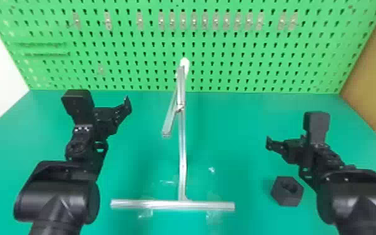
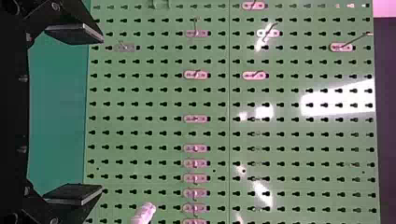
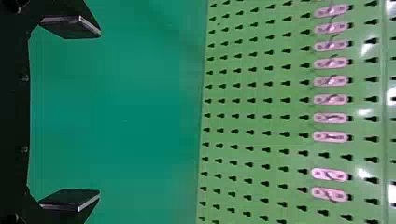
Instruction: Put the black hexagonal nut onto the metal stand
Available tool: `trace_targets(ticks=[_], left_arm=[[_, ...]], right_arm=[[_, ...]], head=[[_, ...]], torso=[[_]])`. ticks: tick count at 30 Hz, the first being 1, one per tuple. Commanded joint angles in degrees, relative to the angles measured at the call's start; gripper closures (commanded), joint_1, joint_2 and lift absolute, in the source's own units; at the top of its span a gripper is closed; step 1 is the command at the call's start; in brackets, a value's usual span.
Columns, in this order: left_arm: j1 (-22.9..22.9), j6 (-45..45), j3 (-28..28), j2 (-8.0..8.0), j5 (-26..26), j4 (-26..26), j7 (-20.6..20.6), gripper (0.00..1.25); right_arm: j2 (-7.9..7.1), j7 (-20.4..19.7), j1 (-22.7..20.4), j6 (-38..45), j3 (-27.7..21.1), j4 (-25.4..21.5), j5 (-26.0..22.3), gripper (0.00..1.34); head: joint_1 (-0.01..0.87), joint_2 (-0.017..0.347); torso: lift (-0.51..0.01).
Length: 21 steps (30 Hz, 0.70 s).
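Nut [image 1: 285, 199] sits toward the worktop's [image 1: 237, 125] right edge, left gripper [image 2: 101, 114] and right gripper [image 3: 99, 113] both wide open, and it's probably light, stiff, kinda slick, so I'd pinch opposite flats.

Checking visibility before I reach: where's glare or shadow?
Left wrist view: broad white glare on the pegboard; right wrist view: smaller bright patches there; head view: faint shadow on the table beside the metal stand, no glare on the nut.
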<state>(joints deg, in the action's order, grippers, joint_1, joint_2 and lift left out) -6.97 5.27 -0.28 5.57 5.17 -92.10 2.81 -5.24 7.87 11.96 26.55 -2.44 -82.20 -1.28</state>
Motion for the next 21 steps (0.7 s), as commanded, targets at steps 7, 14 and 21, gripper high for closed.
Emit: trace_targets(ticks=[7, 14, 21], left_arm=[[0.0, 0.0, 0.0, 0.05, -0.1, 0.0, 0.0, 0.15], [0.2, 0.0, 0.1, 0.05, -0.1, 0.0, 0.0, 0.15], [0.2, 0.0, 0.1, -0.04, -0.2, 0.0, 0.0, 0.15]], right_arm=[[-0.83, 2.6, -0.3, 7.2, -0.5, -0.3, 2.3, 0.1], [-1.0, 3.8, -1.3, 9.5, -1.3, -0.6, 3.6, 0.1], [-1.7, 4.9, -1.9, 12.2, -2.0, -1.3, 4.3, 0.1]], head=[[0.693, 0.081], [0.693, 0.081], [0.693, 0.081]], torso=[[-0.001], [-0.001], [-0.001]])
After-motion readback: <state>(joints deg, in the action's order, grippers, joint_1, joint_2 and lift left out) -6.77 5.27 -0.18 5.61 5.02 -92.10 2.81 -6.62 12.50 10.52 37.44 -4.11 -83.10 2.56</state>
